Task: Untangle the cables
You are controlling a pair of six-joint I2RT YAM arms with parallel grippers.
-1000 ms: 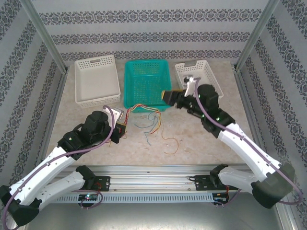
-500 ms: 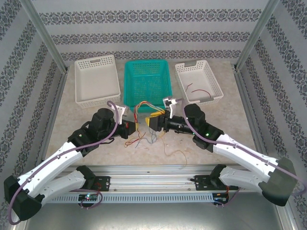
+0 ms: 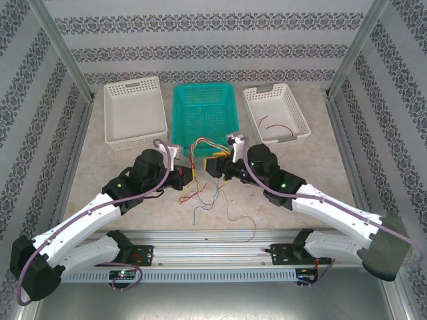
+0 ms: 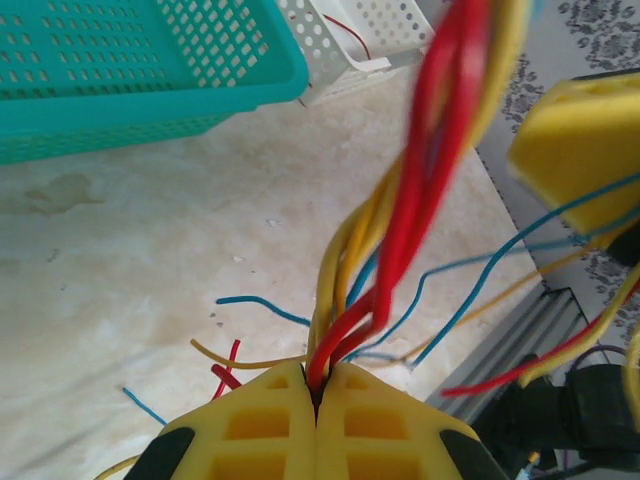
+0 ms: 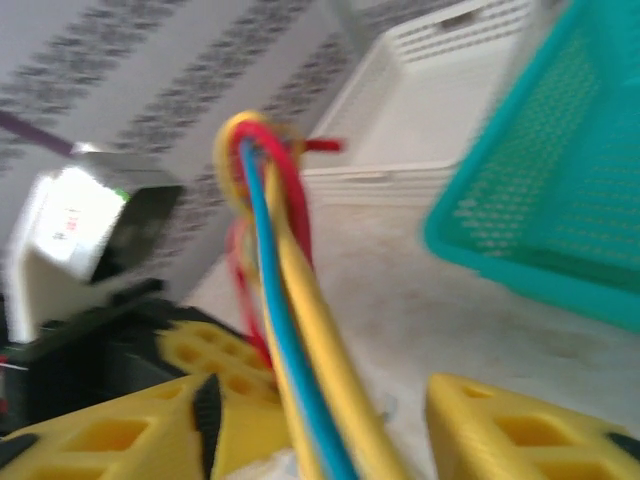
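From where I stand, the untangling looks barely begun. One thin red wire (image 3: 273, 125) lies by itself in the white slotted plastic basket on the right (image 3: 267, 88), well apart from the rest, and I take it as the one strand dealt with so far. Everything else, the thin flexible cables in red, yellow-orange and blue (image 3: 202, 148), rises as one twisted bundle above the pale marbled desk (image 3: 93, 163), just in front of the teal mesh basket (image 3: 200, 113). Its loose ends trail on the desk toward the near rail. The left jaws are pressed together on the bundle, their yellow fingers (image 4: 255, 425) meeting around red and yellow strands. The right jaws stand apart, and the bundle runs unpinched through the gap between their yellow fingers (image 5: 500, 430). Nearly all the separating seems left to do.
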